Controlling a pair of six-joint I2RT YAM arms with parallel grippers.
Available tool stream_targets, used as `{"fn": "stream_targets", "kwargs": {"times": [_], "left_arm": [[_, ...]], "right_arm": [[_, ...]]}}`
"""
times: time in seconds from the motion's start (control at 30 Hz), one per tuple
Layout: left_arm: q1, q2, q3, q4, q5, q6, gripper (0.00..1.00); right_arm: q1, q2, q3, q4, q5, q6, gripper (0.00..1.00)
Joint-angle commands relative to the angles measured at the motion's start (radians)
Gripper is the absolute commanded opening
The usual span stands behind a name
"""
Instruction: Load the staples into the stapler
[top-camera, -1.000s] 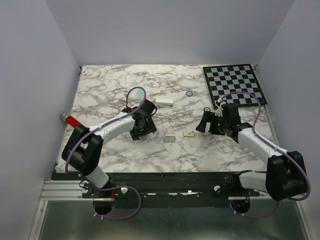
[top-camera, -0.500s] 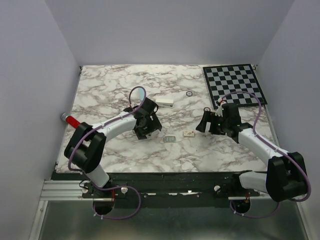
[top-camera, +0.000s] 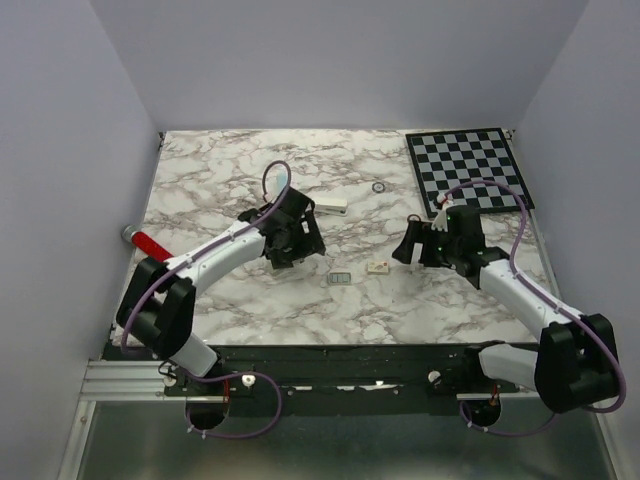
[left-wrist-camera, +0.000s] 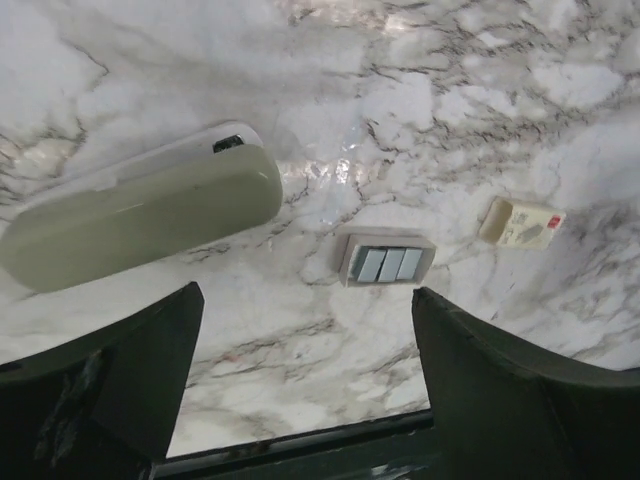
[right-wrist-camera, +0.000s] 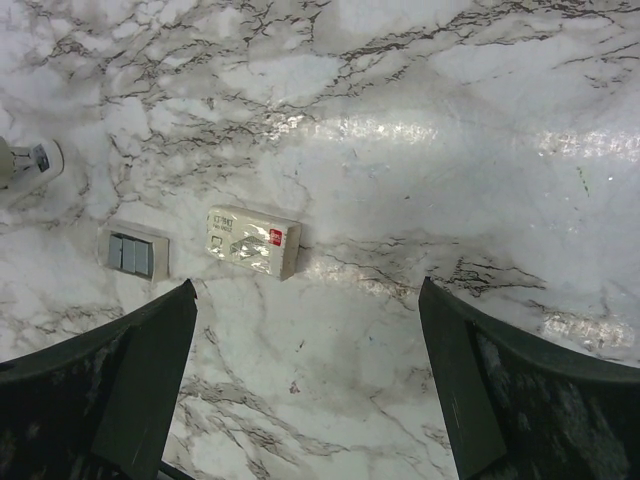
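Black fingers (left-wrist-camera: 120, 385) of the left gripper (left-wrist-camera: 305, 310) stand spread wide with only marble between them, grasping nothing. The right gripper (right-wrist-camera: 305, 310) is likewise splayed and empty, its dark fingers (right-wrist-camera: 505, 400) framing the small white box with a red mark (right-wrist-camera: 252, 241), which serves as the landmark here.

The staples (left-wrist-camera: 385, 262), a small flat grey metallic rectangle with a paler rim, lie flat on the white, grey-veined marble tabletop (top-camera: 220, 170) just left of that box, close to it but not touching. The stapler (left-wrist-camera: 140, 215), a pale oblong block with rounded ends, lies farther left of the box, close to the staples.

From above, the left gripper (top-camera: 305, 243) hangs left of the box, over the stapler. The right gripper (top-camera: 406, 247) hangs just right of the box, so the box sits between it and the staples.

A small dark ring (top-camera: 378, 187) lies beyond the box. A black-and-white checkerboard (top-camera: 468, 170) lies beyond and to its right. A red cylinder (top-camera: 147, 241) sits far to its left at the table edge.
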Motion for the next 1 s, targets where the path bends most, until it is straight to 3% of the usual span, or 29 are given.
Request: {"fn": "stream_targets", "kwargs": {"times": [0.0, 0.2, 0.33, 0.63, 0.77, 0.93, 0.97], "left_arm": [[0.0, -0.087, 0.121, -0.13, -0.111, 0.375, 0.95], [-0.002, 0.05, 0.302, -0.262, -0.156, 0.794, 0.94], [-0.014, 0.157, 0.349, -0.307, -0.256, 0.908, 0.93], [-0.036, 0.208, 0.326, -0.256, -0.141, 0.997, 0.83], [-0.037, 0.252, 0.341, -0.257, -0.124, 1.022, 0.65], [-0.049, 0.286, 0.344, -0.259, -0.086, 1.037, 0.62], [-0.049, 0.286, 0.341, -0.257, -0.083, 1.039, 0.56]], "right_arm": [[0.013, -0.03, -0.016, 0.029, -0.041, -0.042, 1.0], [0.028, -0.075, -0.032, 0.067, -0.064, -0.068, 1.0], [0.034, -0.101, -0.033, 0.069, -0.056, -0.077, 1.0], [0.038, -0.11, -0.03, 0.055, -0.049, -0.089, 1.0], [0.038, -0.102, -0.026, 0.05, -0.049, -0.091, 1.0], [0.036, -0.101, -0.023, 0.047, -0.049, -0.097, 1.0], [0.038, -0.099, -0.021, 0.047, -0.049, -0.097, 1.0]]}}
